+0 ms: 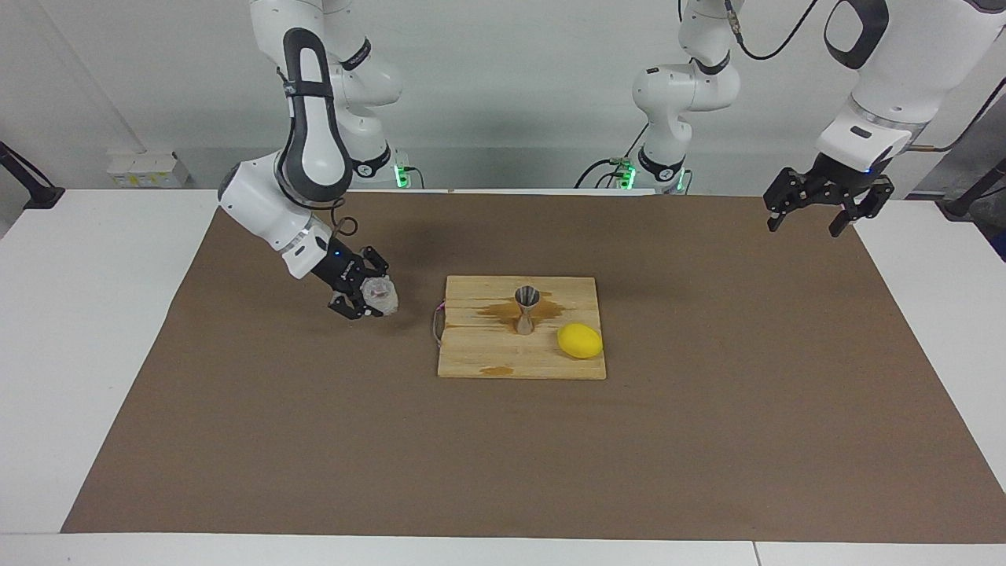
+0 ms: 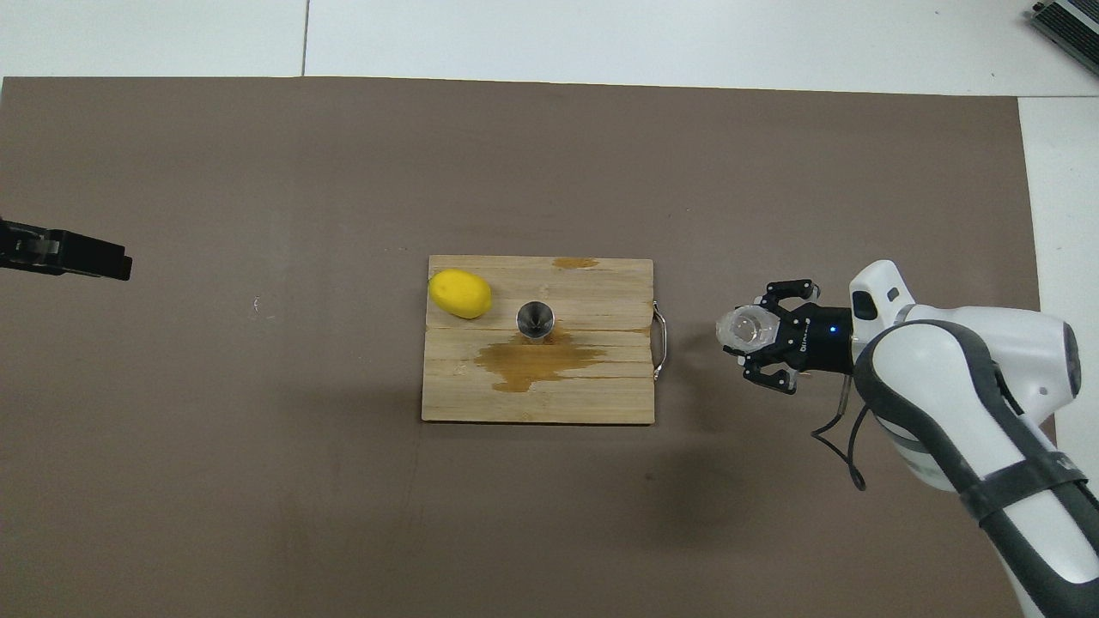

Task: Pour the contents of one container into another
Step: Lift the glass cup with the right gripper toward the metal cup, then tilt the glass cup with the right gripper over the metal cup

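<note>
The bumpy clear glass cup point(image 1: 383, 295) sits between the fingers of my right gripper point(image 1: 368, 297), low over the brown mat, beside the board toward the right arm's end. From overhead, the cup point(image 2: 745, 326) looks tipped in the right gripper point(image 2: 754, 336). It does not touch the mat. The steel jigger point(image 1: 526, 308) stands upright on the wooden board point(image 1: 487, 354), and also shows in the overhead view point(image 2: 535, 319). My left gripper point(image 1: 813, 216) waits open, raised over the mat's edge at the left arm's end point(image 2: 86, 257).
A yellow lemon point(image 1: 580, 340) lies on the board beside the jigger, toward the left arm's end point(image 2: 460, 293). A brown wet stain point(image 2: 537, 360) spreads on the board by the jigger. The board has a metal handle point(image 2: 659, 336) facing the cup.
</note>
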